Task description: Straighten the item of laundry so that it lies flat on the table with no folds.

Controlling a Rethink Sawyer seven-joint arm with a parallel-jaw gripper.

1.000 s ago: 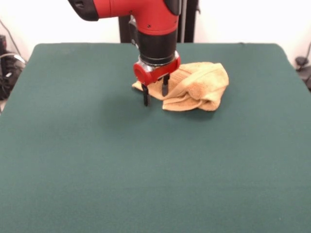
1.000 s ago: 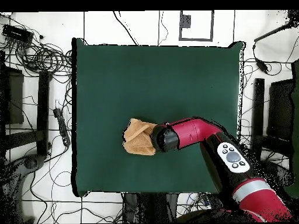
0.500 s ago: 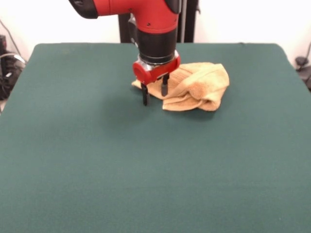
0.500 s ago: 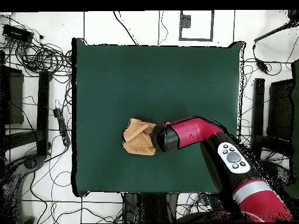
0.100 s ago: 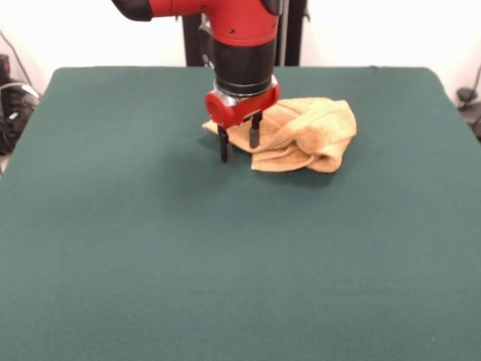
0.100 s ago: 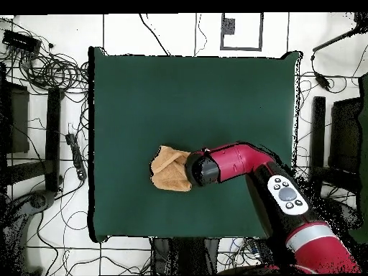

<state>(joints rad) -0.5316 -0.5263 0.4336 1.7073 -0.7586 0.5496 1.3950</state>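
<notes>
The item of laundry (image 5: 310, 135), a mustard-tan towel, lies bunched in thick folds on the far right part of the green table (image 5: 150, 263). My gripper (image 5: 239, 144) hangs open at the towel's left corner. One finger is just off the cloth's edge over the table and the other is over the cloth. Nothing is gripped. From overhead the crumpled towel (image 6: 169, 169) sits left of the table's (image 6: 180, 93) middle. The red wrist (image 6: 205, 168) covers its right edge and hides the fingers.
Tangled cables (image 6: 50, 68) and dark equipment (image 6: 18, 118) lie on the floor around the table's sides. The red arm (image 6: 287, 194) reaches in over the table's lower right corner in the overhead view.
The gripper has crept slightly up and back at the towel's left corner, staying open. The towel keeps nearly the same crumpled shape.
</notes>
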